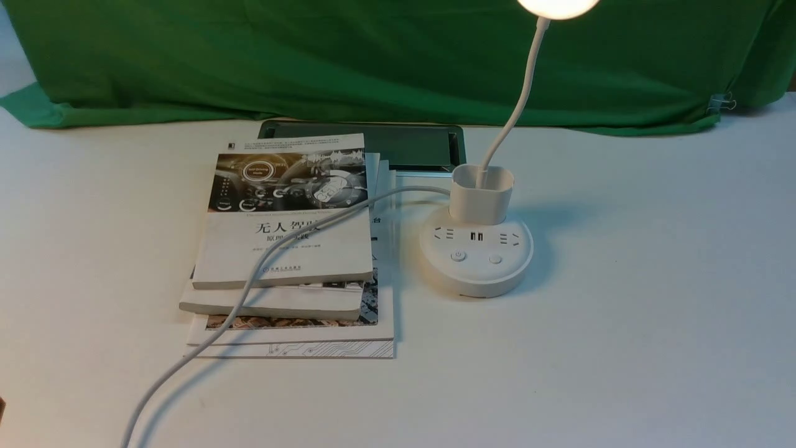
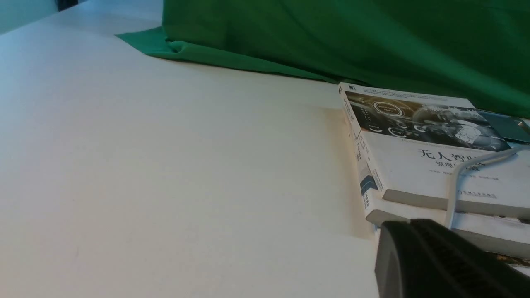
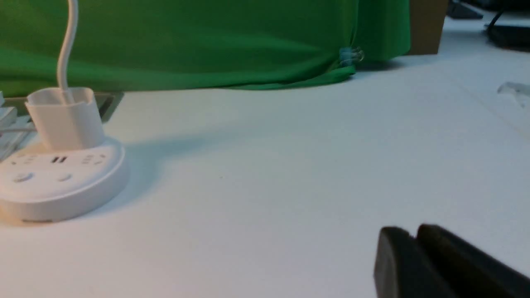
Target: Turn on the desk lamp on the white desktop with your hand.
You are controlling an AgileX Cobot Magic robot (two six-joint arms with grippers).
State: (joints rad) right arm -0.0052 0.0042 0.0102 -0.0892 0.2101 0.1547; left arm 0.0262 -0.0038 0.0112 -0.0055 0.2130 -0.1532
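Note:
The white desk lamp (image 1: 476,255) stands on the white desktop (image 1: 653,298), right of a stack of books. Its round base bears sockets, USB ports and two buttons (image 1: 458,256). A cup holder (image 1: 482,193) and thin gooseneck rise from it. The round head (image 1: 558,6) at the top edge glows. The lamp also shows in the right wrist view (image 3: 62,182). Neither gripper shows in the front view. My left gripper (image 2: 410,223) is shut and empty, near the books. My right gripper (image 3: 414,231) is part open and empty, over bare desktop, well apart from the lamp.
A stack of books (image 1: 292,249) lies left of the lamp, with the lamp's white cable (image 1: 249,286) across it. A dark tray (image 1: 373,146) sits behind them. Green cloth (image 1: 373,56) hangs along the back. A cardboard box (image 3: 426,25) stands at the far right.

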